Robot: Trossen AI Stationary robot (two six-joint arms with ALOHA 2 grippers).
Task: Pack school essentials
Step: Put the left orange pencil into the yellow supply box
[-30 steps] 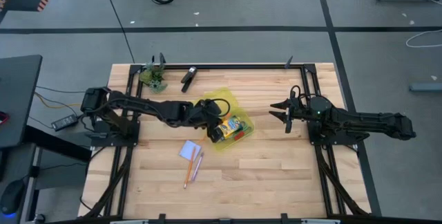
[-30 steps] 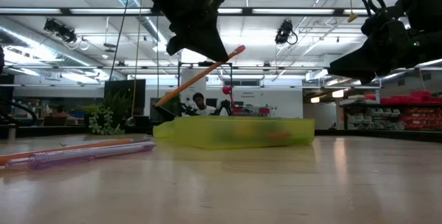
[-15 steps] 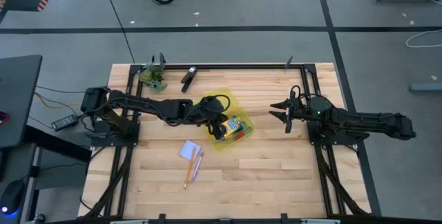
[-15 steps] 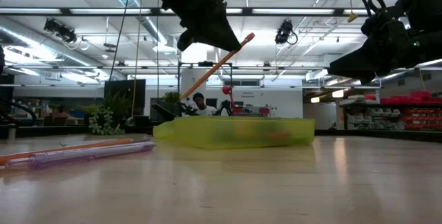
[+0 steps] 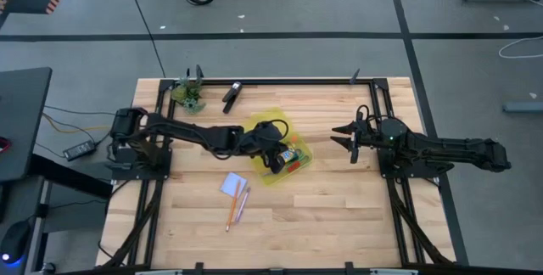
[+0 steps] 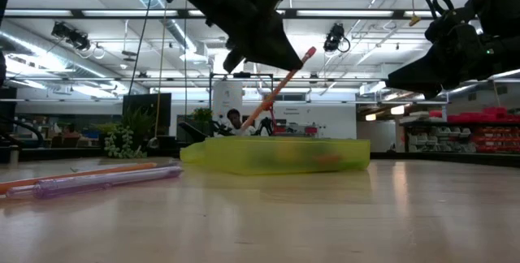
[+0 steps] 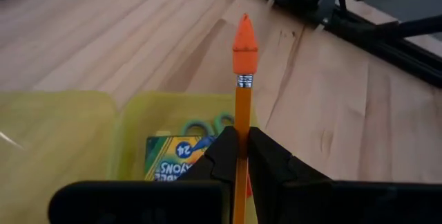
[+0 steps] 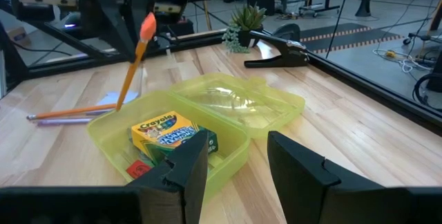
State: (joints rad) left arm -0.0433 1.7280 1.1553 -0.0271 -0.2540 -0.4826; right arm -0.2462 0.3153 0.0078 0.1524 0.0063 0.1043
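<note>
My left gripper (image 5: 273, 158) hovers over the open translucent yellow case (image 5: 265, 129), shut on an orange pencil (image 6: 276, 92) with an orange eraser cap (image 7: 244, 37). Inside the case lie the crayon box (image 8: 166, 135), green-handled scissors (image 7: 207, 124) and a small red eraser (image 8: 141, 169). A note pad (image 5: 233, 184), another orange pencil (image 5: 231, 213) and a pink pencil (image 5: 243, 203) lie flat on the table near the case. My right gripper (image 5: 345, 135) waits open at the table's right side. My left gripper (image 7: 239, 148) pinches the orange pencil's shaft (image 7: 242, 117) between its two fingers, some way below the eraser cap. The fingers come from above, slanting. The pencil is lifted clear and tilted, eraser end up, its lower tip (image 6: 245, 123) pointing down at the case.
A black clip (image 5: 232, 96) and a small plant (image 5: 188, 92) stand near the table's far left corner. The case's lid (image 8: 242, 103) lies open on the far side. A black frame runs along the far and side edges. Bare wood shows near the front and right.
My left gripper has moved toward the table's right edge, over the case, carrying the pencil along. The pencil has tipped steeper: its eraser end has risen and its lower tip has swung in over the case.
</note>
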